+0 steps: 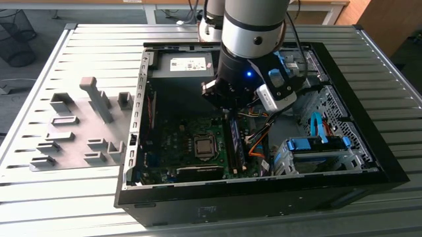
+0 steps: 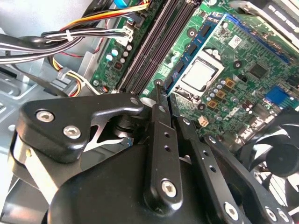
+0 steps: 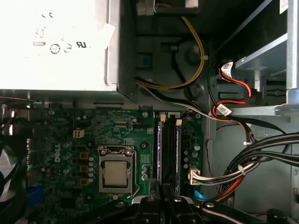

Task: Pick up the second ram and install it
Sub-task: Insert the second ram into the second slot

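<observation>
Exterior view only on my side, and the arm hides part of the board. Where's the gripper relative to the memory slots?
Observer: In the first wrist view the gripper sits at one end of the black memory slots, in line with them.
Operator: Holding the second ram?
Observer: Cannot tell. That view does show a bluish strip along the slot edge nearest the CPU socket.
Operator: Cables near it?
Observer: A white connector with a wire bundle lies just beside the slots, on the side away from the socket.
</observation>
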Motion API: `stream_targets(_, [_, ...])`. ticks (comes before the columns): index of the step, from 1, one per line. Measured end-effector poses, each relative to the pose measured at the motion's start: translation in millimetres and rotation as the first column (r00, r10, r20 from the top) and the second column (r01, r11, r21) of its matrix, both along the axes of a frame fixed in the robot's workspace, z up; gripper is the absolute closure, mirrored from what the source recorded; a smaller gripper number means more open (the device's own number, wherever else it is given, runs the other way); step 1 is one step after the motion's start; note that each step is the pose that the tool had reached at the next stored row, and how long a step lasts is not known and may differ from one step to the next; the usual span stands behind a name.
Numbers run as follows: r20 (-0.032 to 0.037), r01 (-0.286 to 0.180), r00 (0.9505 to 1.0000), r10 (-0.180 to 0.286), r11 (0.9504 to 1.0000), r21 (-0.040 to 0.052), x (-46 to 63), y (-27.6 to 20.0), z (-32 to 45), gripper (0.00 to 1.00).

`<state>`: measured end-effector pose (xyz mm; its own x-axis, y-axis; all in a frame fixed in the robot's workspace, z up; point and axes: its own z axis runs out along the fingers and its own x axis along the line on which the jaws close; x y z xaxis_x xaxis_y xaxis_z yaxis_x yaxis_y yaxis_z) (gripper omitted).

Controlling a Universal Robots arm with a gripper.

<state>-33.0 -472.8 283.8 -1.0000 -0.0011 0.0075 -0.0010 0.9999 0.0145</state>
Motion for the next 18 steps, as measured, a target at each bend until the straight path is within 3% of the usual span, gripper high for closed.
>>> stream_targets(12, [-0.0001, 0.002, 1.0000, -0.002, 1.0000, 0.0004, 1.8, 0.0, -21.4, 0.86])
stream_targets(18, [-0.0003, 0.002, 1.0000, -0.002, 1.0000, 0.0003, 1.8, 0.0, -21.9, 0.86])
